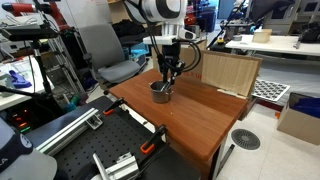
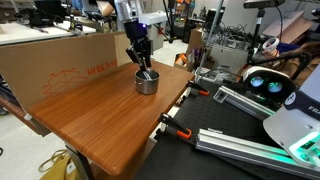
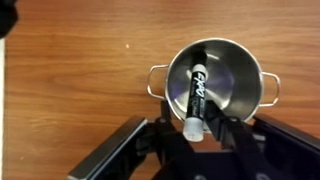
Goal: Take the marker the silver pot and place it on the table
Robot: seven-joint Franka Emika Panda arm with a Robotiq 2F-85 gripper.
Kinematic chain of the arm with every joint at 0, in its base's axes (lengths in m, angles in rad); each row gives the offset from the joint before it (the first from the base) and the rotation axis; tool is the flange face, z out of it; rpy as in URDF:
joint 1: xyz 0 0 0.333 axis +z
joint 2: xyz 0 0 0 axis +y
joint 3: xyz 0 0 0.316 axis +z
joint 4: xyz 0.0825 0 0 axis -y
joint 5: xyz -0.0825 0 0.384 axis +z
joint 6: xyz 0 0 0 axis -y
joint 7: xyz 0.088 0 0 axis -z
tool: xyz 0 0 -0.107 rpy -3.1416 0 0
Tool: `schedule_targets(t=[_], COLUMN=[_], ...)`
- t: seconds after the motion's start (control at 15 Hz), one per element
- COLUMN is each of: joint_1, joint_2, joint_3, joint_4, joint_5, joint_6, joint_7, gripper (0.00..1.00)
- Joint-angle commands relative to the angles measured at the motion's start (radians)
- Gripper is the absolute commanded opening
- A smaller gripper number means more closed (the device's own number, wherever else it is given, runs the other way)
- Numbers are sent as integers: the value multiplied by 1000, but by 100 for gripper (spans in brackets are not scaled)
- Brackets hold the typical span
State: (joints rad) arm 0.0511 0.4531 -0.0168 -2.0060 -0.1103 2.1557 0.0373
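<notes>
The silver pot (image 3: 245,72) stands on the reddish-brown table (image 3: 70,70), also in both exterior views (image 1: 160,93) (image 2: 147,83). A marker (image 3: 196,85) with a black body and a white back end lies slanted inside it, back end up over the near rim. My gripper (image 3: 192,128) is right above the pot, with a finger on each side of the back end, the left one clear of it. In the exterior views the gripper (image 1: 168,78) (image 2: 143,66) points at a slant down into the pot. The marker is still inside the pot.
An upright cardboard panel (image 1: 230,72) (image 2: 60,60) stands along the table's far edge. A grey office chair (image 1: 105,55) is beside the table. Clamps (image 2: 178,128) and metal rails (image 1: 110,150) sit at one table edge. Bare wood (image 2: 100,125) lies around the pot.
</notes>
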Motion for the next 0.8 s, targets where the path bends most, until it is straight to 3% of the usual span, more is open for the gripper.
schedule_targets(t=[0.0,0.07,0.13,0.27,0.6,0.73], joint_1=[6,5,3,1,3,6], joint_2=[21,21,21,20,23,25], joint_3=[-6,-5,-2,-1,-1,-1], joint_4=[23,23,21,20,26,35], joint_5=[-52,-58,-55,-55,-58,-60], joint_6=[-11,-9,-5,-2,-4,-6], joint_7=[2,0,-2,-5,-1,1], gripper=[74,83,39,43,6,6])
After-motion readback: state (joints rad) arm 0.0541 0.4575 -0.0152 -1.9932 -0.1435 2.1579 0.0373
